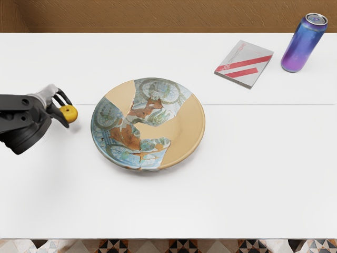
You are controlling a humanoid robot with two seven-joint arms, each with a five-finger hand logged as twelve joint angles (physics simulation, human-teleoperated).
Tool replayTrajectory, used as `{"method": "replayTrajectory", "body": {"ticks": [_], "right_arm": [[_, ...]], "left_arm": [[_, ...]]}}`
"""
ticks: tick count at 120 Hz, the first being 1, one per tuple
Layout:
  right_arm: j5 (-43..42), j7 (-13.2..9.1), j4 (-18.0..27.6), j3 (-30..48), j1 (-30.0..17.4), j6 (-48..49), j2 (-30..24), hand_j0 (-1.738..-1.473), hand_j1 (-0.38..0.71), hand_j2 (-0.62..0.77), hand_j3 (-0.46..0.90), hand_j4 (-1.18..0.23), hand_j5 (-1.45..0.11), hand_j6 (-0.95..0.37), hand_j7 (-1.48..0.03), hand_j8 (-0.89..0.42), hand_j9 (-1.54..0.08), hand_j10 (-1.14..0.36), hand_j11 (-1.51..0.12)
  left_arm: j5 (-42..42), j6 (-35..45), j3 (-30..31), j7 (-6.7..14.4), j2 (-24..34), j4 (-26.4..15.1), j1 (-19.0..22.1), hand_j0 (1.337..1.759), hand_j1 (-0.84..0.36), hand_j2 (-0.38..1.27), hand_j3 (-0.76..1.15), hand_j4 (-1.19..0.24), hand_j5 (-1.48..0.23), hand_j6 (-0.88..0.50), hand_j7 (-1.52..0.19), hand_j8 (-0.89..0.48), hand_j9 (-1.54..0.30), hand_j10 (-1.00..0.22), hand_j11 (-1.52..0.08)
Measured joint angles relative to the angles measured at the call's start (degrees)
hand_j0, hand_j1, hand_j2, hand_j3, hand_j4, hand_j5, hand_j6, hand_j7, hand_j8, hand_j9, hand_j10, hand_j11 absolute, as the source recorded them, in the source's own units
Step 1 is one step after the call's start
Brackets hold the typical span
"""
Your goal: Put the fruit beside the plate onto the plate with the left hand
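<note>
Fruit (pixel 69 113): small, round, yellow-orange; left of the plate, clear of its rim and not on it; resting on the worktop or raised just off it, cannot tell which.
Left hand (pixel 52 107): reaching in from the left edge; closed on the fruit, with dark fingers (pixel 63 97) curled over and under it.
Plate (pixel 192 126): wide and shallow, tan with a blue-green and orange painted pattern; lying mid-worktop.
Booklet (pixel 244 64): grey cover with red diagonal stripes; flat, behind and right of the plate, well apart.
Can (pixel 304 43): purple-blue metallic, standing near the far right corner, near the booklet.
Worktop (pixel 253 174): plain white.
</note>
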Motion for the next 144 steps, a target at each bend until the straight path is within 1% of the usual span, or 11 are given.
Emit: {"method": "replayTrajectory", "body": {"ticks": [6,13,22,54,67,81,110,125,126,128,144], "right_arm": [[0.01,0.0,0.0,0.0,0.0,0.0,0.0,-1.658,-0.35,0.0,0.0,0.0,0.0,0.0,0.0,0.0,0.0,0.0,0.0],[0.02,0.0,0.0,-0.01,0.0,0.0,0.0,-1.658,-0.35,0.0,0.0,0.0,0.0,0.0,0.0,0.0,0.0,0.0,0.0],[0.0,0.0,0.0,0.0,0.0,0.0,0.0,-1.658,-0.35,0.0,0.0,0.0,0.0,0.0,0.0,0.0,0.0,0.0,0.0],[-0.01,0.0,0.0,-0.01,0.0,0.01,0.0,-1.658,-0.35,0.0,0.0,0.0,0.0,0.0,0.0,0.0,0.0,0.0,0.0],[-0.01,0.0,0.0,-0.02,0.0,0.0,0.0,-1.658,-0.35,0.0,0.0,0.0,0.0,0.0,0.0,0.0,0.0,0.0,0.0],[-0.02,0.0,0.0,0.0,0.0,0.0,0.0,-1.658,-0.35,0.0,0.0,0.0,0.0,0.0,0.0,0.0,0.0,0.0,0.0],[0.0,0.0,0.0,0.0,0.0,0.0,0.0,-1.658,-0.35,0.0,0.0,0.0,0.0,0.0,0.0,0.0,0.0,0.0,0.0],[-0.01,0.0,0.0,-0.01,0.0,0.0,0.0,-1.658,-0.35,0.0,0.0,0.0,0.0,0.0,0.0,0.0,0.0,0.0,0.0],[-0.01,0.0,0.0,-0.01,0.0,0.0,0.0,-1.658,-0.35,0.0,0.0,0.0,0.0,0.0,0.0,0.0,0.0,0.0,0.0],[-0.01,0.0,0.0,-0.01,0.0,0.0,0.0,-1.658,-0.35,0.0,0.0,0.0,0.0,0.0,0.0,0.0,0.0,0.0,0.0],[-0.02,0.0,0.0,-0.02,0.0,0.0,0.0,-1.658,-0.35,0.0,0.0,0.0,0.0,0.0,0.0,0.0,0.0,0.0,0.0]], "left_arm": [[-0.06,0.0,-0.1,-0.02,0.57,-0.11,-0.73,1.655,-0.32,0.47,0.0,-0.56,-1.02,-0.42,-1.01,-0.54,-1.02,-0.75,-1.02],[-0.18,-0.01,-0.52,-0.03,1.12,-0.3,-1.07,1.655,-0.32,0.51,0.0,-0.58,-1.02,-0.42,-1.01,-0.55,-1.01,-0.75,-1.02],[-0.24,-0.02,-1.13,-0.04,2.06,-0.7,-2.04,1.655,-0.31,0.47,0.0,-0.58,-1.02,-0.44,-1.01,-0.56,-1.02,-0.75,-1.02],[-0.59,-1.3,-4.74,-0.11,2.39,-1.73,-3.39,1.654,-0.27,0.42,0.0,-0.61,-1.02,-0.45,-1.02,-0.58,-1.02,-0.74,-1.02],[-0.87,-3.3,-6.64,-0.16,2.31,-1.93,-3.5,1.654,-0.27,0.43,0.0,-0.61,-1.02,-0.45,-1.01,-0.58,-1.01,-0.74,-1.02],[-1.3,-6.07,-8.63,-0.33,2.3,-2.03,-3.56,1.655,-0.3,0.5,0.0,-0.61,-1.01,-0.46,-1.0,-0.58,-1.01,-0.74,-1.02],[-2.95,-12.02,-12.16,-0.55,1.56,-2.13,-3.61,1.655,-0.32,0.52,0.0,-0.6,-1.01,-0.46,-1.0,-0.57,-1.01,-0.74,-1.02],[-3.97,-14.64,-13.58,-0.55,0.5,-2.19,-3.61,1.655,-0.32,0.53,0.0,-0.61,-1.01,-0.45,-1.0,-0.57,-1.01,-0.75,-1.02],[-4.03,-14.8,-13.67,-0.55,0.48,-2.19,-3.61,1.655,-0.32,0.54,0.0,-0.61,-1.0,-0.48,-1.0,-0.57,-1.01,-0.75,-1.02],[-4.11,-15.2,-13.85,-0.55,0.36,-2.2,-3.61,1.655,-0.32,0.53,0.0,-0.61,-1.0,-0.46,-1.0,-0.57,-1.01,-0.75,-1.02],[-4.47,-17.0,-14.72,-0.48,-1.97,-2.21,-3.52,1.656,-0.33,0.55,0.0,-0.6,-1.01,-0.45,-1.0,-0.57,-1.01,-0.75,-1.01]]}}
